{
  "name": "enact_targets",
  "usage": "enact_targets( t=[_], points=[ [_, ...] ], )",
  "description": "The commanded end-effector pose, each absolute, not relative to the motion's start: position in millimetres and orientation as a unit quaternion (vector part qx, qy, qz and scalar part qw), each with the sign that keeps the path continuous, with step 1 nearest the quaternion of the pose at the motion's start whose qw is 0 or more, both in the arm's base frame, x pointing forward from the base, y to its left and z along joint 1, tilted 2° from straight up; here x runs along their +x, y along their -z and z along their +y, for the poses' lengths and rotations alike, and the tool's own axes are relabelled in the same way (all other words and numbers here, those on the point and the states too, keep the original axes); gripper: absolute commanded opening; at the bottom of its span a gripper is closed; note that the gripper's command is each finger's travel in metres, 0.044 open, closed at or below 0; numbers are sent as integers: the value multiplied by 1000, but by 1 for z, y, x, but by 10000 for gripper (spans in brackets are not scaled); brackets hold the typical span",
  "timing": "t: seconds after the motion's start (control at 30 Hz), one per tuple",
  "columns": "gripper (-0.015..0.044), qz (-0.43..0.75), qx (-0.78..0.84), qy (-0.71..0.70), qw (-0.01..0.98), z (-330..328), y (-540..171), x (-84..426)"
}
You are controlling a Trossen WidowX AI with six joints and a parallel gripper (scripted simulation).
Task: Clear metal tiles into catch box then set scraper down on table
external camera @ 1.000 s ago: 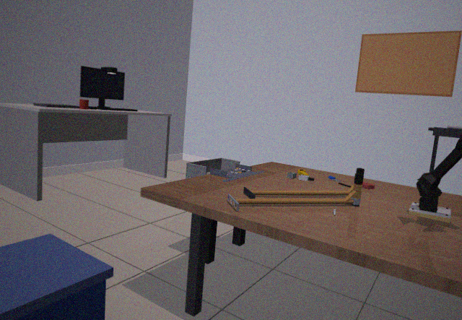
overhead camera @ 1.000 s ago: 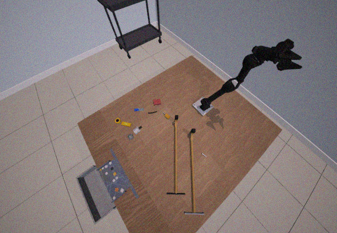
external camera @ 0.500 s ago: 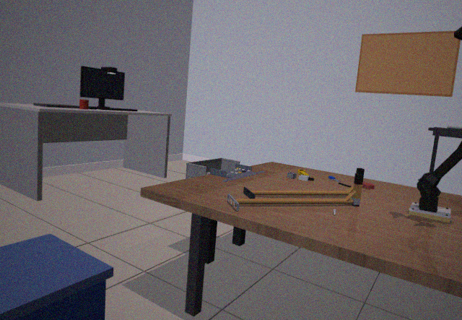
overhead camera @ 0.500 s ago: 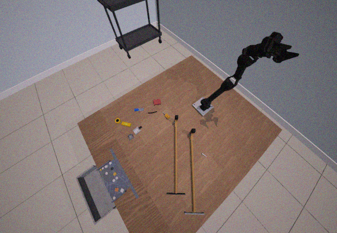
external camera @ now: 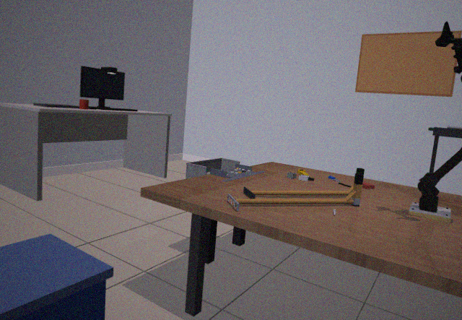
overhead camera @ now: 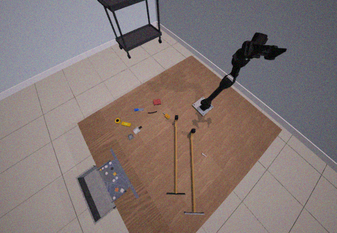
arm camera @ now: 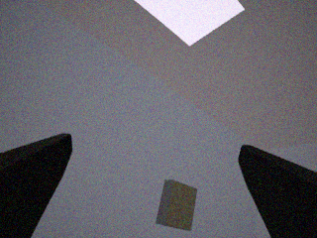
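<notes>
1. Positioning the open gripper (overhead camera: 284, 50) (external camera: 446, 24) (arm camera: 158, 148) over a tool is the step in hand, by judgement. The fingers stand almost fully apart and hold nothing. The gripper is raised high above the table (overhead camera: 234, 132) (external camera: 298, 225); neither tool appears in the wrist view.

2. Locate the scraper. Two long tools lie side by side, apart: a metal-bladed tool (overhead camera: 192, 170) (external camera: 298, 201), judged to be the scraper, and a black-bladed tool (overhead camera: 175, 156) (external camera: 298, 192). The choice carries some doubt.

3. Note the axis. In the top view the metal-bladed tool lies below and left of the gripper. Its handle end is nearer the arm's base plate (overhead camera: 202, 113); its long axis runs away from there to the crosswise blade.

4. Approach the handle end from above, fingers straddling the grip. The neighbouring handle is near and could be knocked.

5. Plan the stroke. Metal tiles (overhead camera: 114, 173) remain on the bench plate (overhead camera: 110, 182), left of both blades in the top view; the catch box (overhead camera: 89, 199) (external camera: 195, 170) lies beyond. An off-centre grip may let the long tool twist.
</notes>
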State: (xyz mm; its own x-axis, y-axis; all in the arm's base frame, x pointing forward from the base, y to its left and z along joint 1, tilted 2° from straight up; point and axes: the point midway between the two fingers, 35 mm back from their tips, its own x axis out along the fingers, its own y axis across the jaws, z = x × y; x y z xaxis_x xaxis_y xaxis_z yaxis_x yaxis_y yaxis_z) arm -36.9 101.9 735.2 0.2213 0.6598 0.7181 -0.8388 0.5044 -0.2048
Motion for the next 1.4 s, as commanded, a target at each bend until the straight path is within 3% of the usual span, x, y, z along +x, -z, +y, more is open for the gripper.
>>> enact_targets(
  t=[0.0, 0.7, 1.37],
  points=[
    [440, -376, 146, -464, 789, 93, -729, -14],
    [440, -232, 216, -364, 876, 82, -661, 98],
    [440, -33, 133, -288, 948, 102, -537, 166]
  ],
)
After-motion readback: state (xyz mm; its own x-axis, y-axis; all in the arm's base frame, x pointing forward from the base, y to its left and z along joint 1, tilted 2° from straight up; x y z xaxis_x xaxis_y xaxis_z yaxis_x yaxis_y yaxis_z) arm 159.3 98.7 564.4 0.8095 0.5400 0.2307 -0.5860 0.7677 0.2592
